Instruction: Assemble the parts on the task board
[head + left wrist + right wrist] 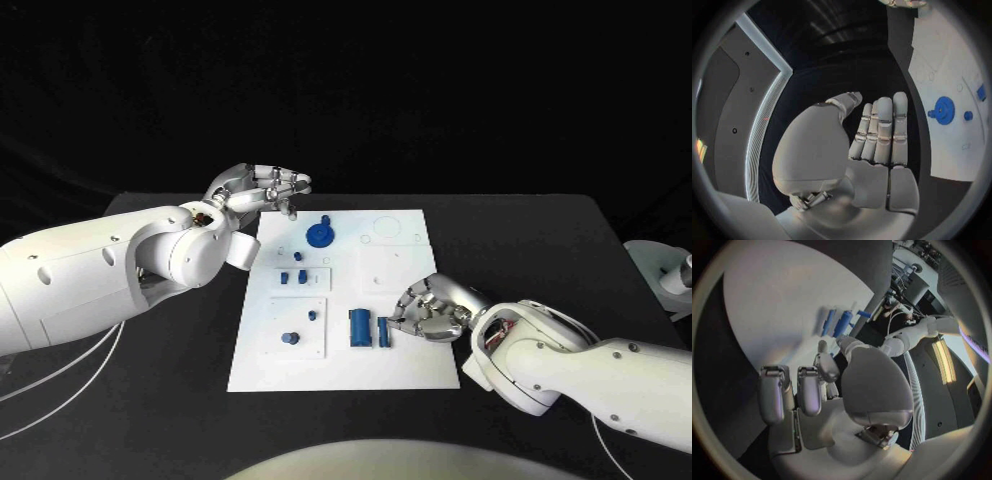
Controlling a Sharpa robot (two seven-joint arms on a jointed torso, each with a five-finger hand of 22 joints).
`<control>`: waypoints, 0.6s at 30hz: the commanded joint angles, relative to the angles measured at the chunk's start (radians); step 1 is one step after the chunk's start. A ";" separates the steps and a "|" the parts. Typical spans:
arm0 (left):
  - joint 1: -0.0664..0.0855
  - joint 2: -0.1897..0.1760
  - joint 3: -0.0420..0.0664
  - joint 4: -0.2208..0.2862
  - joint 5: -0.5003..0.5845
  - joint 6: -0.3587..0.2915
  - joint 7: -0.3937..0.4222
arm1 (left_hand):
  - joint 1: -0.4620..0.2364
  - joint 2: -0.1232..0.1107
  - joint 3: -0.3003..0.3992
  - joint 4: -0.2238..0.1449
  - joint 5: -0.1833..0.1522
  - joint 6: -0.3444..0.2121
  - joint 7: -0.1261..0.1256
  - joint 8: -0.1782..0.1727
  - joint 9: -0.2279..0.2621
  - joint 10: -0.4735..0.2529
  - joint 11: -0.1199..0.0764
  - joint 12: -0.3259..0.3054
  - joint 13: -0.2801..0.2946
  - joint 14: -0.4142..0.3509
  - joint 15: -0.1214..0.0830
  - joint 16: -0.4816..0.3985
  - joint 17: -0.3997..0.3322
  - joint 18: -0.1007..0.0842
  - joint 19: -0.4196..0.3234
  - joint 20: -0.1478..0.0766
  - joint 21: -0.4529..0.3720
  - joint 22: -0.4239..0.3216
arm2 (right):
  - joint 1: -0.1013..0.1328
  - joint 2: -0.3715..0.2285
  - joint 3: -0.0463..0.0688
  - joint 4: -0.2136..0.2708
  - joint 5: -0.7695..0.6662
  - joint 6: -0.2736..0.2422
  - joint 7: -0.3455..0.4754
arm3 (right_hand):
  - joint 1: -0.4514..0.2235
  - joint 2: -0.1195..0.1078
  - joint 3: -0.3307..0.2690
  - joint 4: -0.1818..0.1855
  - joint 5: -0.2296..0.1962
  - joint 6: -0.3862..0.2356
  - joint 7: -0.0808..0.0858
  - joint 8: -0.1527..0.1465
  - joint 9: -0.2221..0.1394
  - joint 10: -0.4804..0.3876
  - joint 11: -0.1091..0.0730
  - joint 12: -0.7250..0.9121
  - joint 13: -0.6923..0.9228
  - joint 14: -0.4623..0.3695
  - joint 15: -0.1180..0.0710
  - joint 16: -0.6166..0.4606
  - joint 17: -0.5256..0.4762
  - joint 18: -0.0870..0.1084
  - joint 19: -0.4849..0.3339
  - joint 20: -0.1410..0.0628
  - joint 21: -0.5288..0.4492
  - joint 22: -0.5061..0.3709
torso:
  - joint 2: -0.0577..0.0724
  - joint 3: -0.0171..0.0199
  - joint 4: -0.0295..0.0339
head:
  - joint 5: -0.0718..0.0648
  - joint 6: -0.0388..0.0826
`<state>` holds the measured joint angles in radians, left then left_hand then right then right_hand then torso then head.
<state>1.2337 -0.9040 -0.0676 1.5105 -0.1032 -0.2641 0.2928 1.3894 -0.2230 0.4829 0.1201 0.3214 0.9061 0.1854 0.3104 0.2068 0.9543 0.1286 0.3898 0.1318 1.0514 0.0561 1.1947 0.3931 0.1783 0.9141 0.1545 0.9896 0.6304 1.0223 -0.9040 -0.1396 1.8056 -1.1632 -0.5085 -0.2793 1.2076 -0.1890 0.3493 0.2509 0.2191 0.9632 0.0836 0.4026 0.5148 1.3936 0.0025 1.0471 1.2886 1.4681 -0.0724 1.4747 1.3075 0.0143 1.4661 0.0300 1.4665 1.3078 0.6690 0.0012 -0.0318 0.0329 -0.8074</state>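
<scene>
Task board [404, 350] lies flat mid-bench, white plate w/ blue parts spread over its left half. Round disc part w/ a small tab [319, 235] sits near the far edge; small blue pegs [293, 277] in a recessed panel below it; a short round part [290, 338] in the near-left panel; two upright-looking blue blocks [359, 327] side by side near board centre. Parts look staged in own pockets, prob. so each can be picked separately w/o disturbing the rest.

Right hand [430, 310] rests over the board's near-right area, just beside the two blocks, fingers [809, 390] curled shut, holding nothing as far as the right wrist view shows; it seems poised to take a block, though contact w/ the nearer block can't be confirmed: the fingers hide that edge in the head view.

Left hand [260, 190] hovers off the board's far-left corner over the black bench [548, 240], near the disc but apart from it. Left wrist view shows its fingers [882, 130] straight, side by side, palm empty; likely parked clear so right hand has room.

Hard to read: faint outlines on board's right half [387, 235] are prob. empty sockets, too pale to tell shape. Small pegs too tiny to say upright or lying.
</scene>
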 commanded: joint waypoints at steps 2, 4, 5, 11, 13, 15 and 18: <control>-0.001 0.018 -0.004 -0.025 0.046 -0.002 0.058 | -0.013 -0.003 -0.003 0.011 -0.003 -0.018 0.003 0.007 0.001 -0.009 0.002 0.017 0.004 -0.068 0.003 -0.054 -0.028 0.004 -0.043 0.003 -0.042 -0.020 | 0.028 0.002 0.002 -0.073 0.358 -0.053 0.414 | 0.052 0.004 0.011 -0.017 0.002 -0.059 0.031 -0.034 -0.008 -0.173 0.029 -0.349 -0.203 -0.017 0.032 -0.133 -0.174 0.066 -0.042 0.030 -0.306 0.132 | -0.023 -0.0053 -0.0070 | -0.010 0.023; -0.002 0.031 -0.007 -0.046 0.064 0.000 0.072 | -0.013 -0.006 -0.004 0.014 -0.005 -0.029 0.005 0.006 0.000 -0.012 0.006 0.024 0.004 -0.112 0.009 -0.110 -0.056 0.003 -0.076 0.009 -0.086 -0.043 | 0.042 0.009 0.003 -0.118 0.458 -0.038 0.485 | 0.068 0.004 0.016 -0.021 -0.008 -0.087 0.045 -0.048 -0.011 -0.258 0.044 -0.472 -0.287 -0.085 0.045 -0.242 -0.324 0.104 -0.132 0.044 -0.538 0.046 | -0.031 -0.0073 -0.0083 | -0.012 0.039; -0.004 0.038 -0.008 -0.056 0.073 0.000 0.079 | -0.014 -0.004 -0.003 0.017 -0.005 -0.033 0.007 0.006 0.000 -0.011 0.007 0.029 0.005 -0.135 0.013 -0.146 -0.074 0.003 -0.093 0.012 -0.112 -0.057 | 0.050 0.015 0.003 -0.150 0.517 -0.026 0.523 | 0.076 0.004 0.021 -0.023 -0.014 -0.101 0.054 -0.056 -0.014 -0.287 0.051 -0.495 -0.306 -0.134 0.054 -0.313 -0.413 0.126 -0.192 0.050 -0.680 -0.008 | -0.036 -0.0089 -0.0092 | -0.014 0.045; -0.021 0.088 -0.010 -0.133 0.130 0.001 0.132 | -0.011 -0.007 0.004 0.035 -0.008 -0.051 0.017 0.012 -0.001 0.001 0.020 0.003 -0.026 -0.211 0.048 -0.407 -0.190 0.000 -0.165 0.055 -0.321 -0.184 | 0.079 0.070 0.009 -0.331 0.775 0.043 0.660 | 0.115 0.000 0.083 -0.020 -0.036 -0.146 0.097 -0.089 -0.048 -0.411 0.107 -0.724 -0.570 -0.409 0.118 -0.721 -0.720 0.165 -0.413 0.104 -1.131 -0.268 | -0.064 -0.0174 -0.0180 | -0.017 0.094; -0.027 0.106 -0.010 -0.162 0.150 -0.005 0.155 | -0.011 -0.012 0.011 0.043 -0.009 -0.060 0.019 0.014 -0.002 0.006 0.027 -0.036 -0.051 -0.238 0.067 -0.513 -0.224 -0.010 -0.220 0.081 -0.433 -0.251 | 0.085 0.096 0.013 -0.394 0.841 0.069 0.691 | 0.121 -0.003 0.101 -0.021 -0.044 -0.144 0.105 -0.101 -0.060 -0.403 0.119 -0.779 -0.656 -0.461 0.134 -0.823 -0.776 0.159 -0.456 0.128 -1.204 -0.335 | -0.073 -0.0194 -0.0230 | -0.018 0.108; -0.032 0.122 -0.010 -0.188 0.168 -0.013 0.174 | -0.009 -0.014 0.010 0.049 -0.012 -0.072 0.013 0.012 -0.004 0.003 0.038 -0.083 -0.068 -0.261 0.083 -0.604 -0.248 -0.009 -0.248 0.108 -0.529 -0.312 | 0.091 0.118 0.016 -0.445 0.889 0.089 0.712 | 0.124 -0.014 0.113 -0.031 -0.057 -0.141 0.110 -0.123 -0.080 -0.371 0.131 -0.834 -0.769 -0.454 0.152 -0.929 -0.840 0.172 -0.462 0.148 -1.279 -0.428 | -0.078 -0.0191 -0.0251 | -0.020 0.125; -0.041 0.152 -0.009 -0.236 0.193 -0.026 0.202 | -0.006 -0.013 -0.001 0.051 -0.013 -0.085 0.000 0.005 -0.009 -0.007 0.057 -0.133 -0.069 -0.294 0.105 -0.689 -0.272 -0.005 -0.269 0.131 -0.618 -0.370 | 0.100 0.158 0.020 -0.527 0.945 0.122 0.737 | 0.126 0.004 0.127 -0.038 -0.059 -0.132 0.112 -0.137 -0.093 -0.376 0.139 -0.876 -0.844 -0.478 0.162 -1.007 -0.883 0.170 -0.467 0.163 -1.326 -0.492 | -0.085 -0.0176 -0.0272 | -0.018 0.146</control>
<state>1.1956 -0.7584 -0.0781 1.2849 0.0259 -0.2726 0.4183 1.3801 -0.2302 0.4840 0.1740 0.3110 0.8233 0.1851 0.3167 0.1972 0.9427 0.1830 0.2543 0.0637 0.7496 0.1621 0.5035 0.1196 0.1783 0.6434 0.2850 0.3725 0.2610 1.1211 -0.7519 -0.1196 1.2908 -0.3719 -0.4662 0.3563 1.3346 -0.1924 0.4741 0.2125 0.1631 0.8275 0.1945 0.2657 0.4230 1.0084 0.1417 0.1719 0.4510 0.9832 0.0903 0.4705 0.4266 0.1700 0.9963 0.1917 0.1432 0.8216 0.5967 -0.0162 -0.0542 0.0137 -0.6771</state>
